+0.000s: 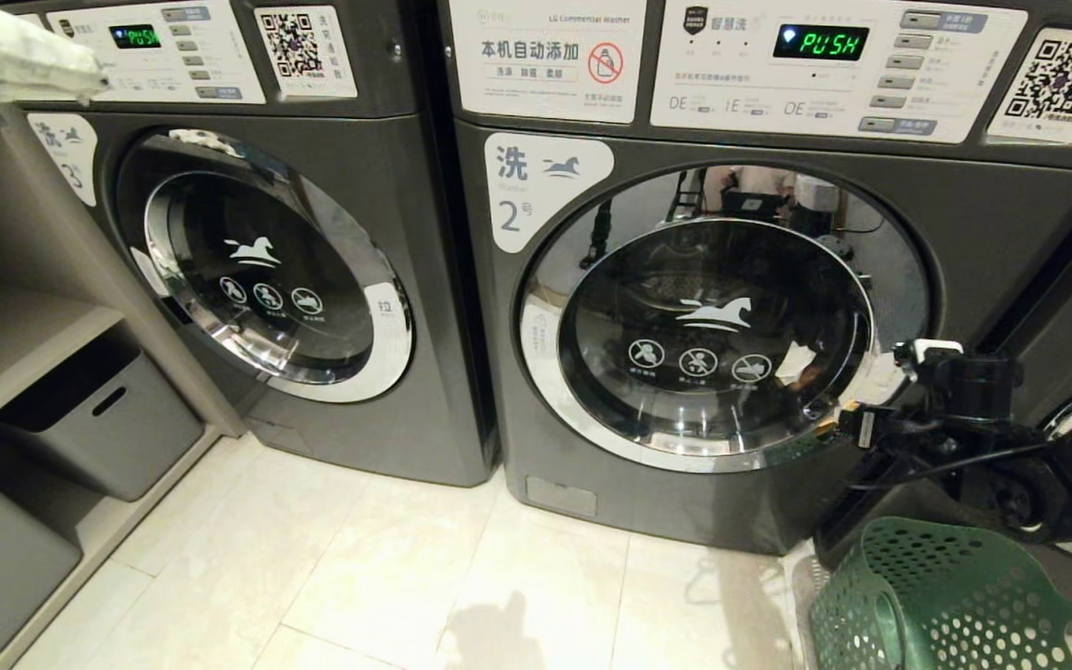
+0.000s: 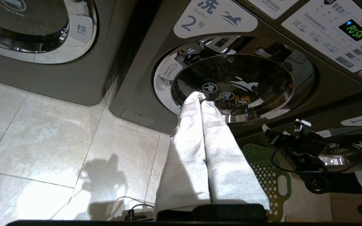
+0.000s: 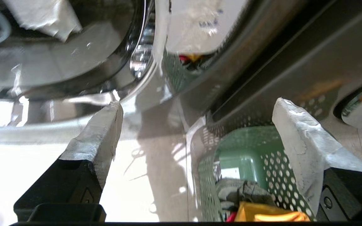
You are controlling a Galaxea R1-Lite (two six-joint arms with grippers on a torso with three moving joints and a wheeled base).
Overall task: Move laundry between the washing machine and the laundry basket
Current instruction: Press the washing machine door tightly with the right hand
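Floor: pale glossy stone-look tiles. Left wall: beige open shelving holding two plain grey storage bins.

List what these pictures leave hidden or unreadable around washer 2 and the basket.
- Drum contents of the washing machine: in the head view, dark glass and reflections hide them.
- Laundry basket: cut off by the head view's corner; its inside is unseen there.
- Laundry: the right wrist view shows only grey-green and yellow tops, the rest cut off.
- Right claw, open: in the head view its own arm hides the tips.
- Left claw, shut: the head view shows only a blurred corner.
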